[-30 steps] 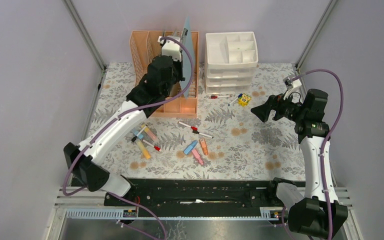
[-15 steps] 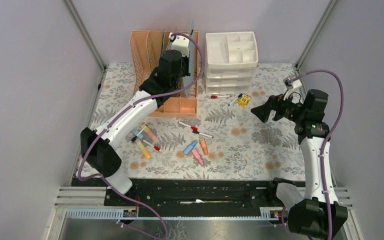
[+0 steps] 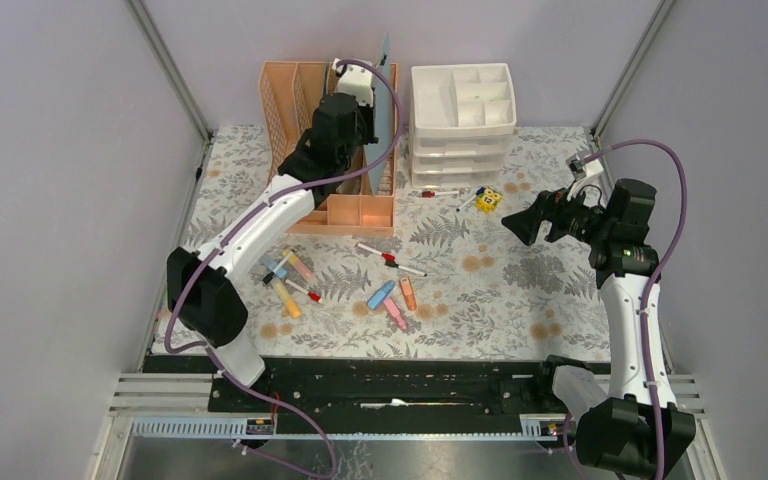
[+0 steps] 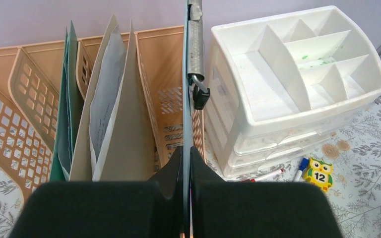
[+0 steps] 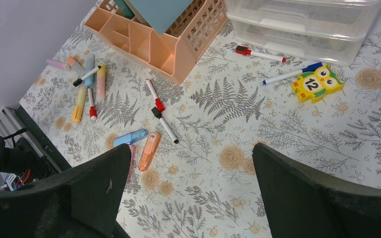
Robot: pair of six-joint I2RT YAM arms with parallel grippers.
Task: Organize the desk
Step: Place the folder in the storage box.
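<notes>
Left arm at the file rack with a clipboard, right arm hovering over the desk.

The left gripper is clenched on a thin blue-grey clipboard with a metal clip, holding it upright at the right end of the peach slotted plastic file rack, just beside the white plastic drawer unit. The right gripper hangs with jaws spread wide, grasping nothing, above the fern-printed cloth-covered desk, which lies under both arms, strewn with coloured markers.

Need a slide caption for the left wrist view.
Left hand pinches a blue clipboard upright at the peach file rack, beside the white drawer unit.
</notes>
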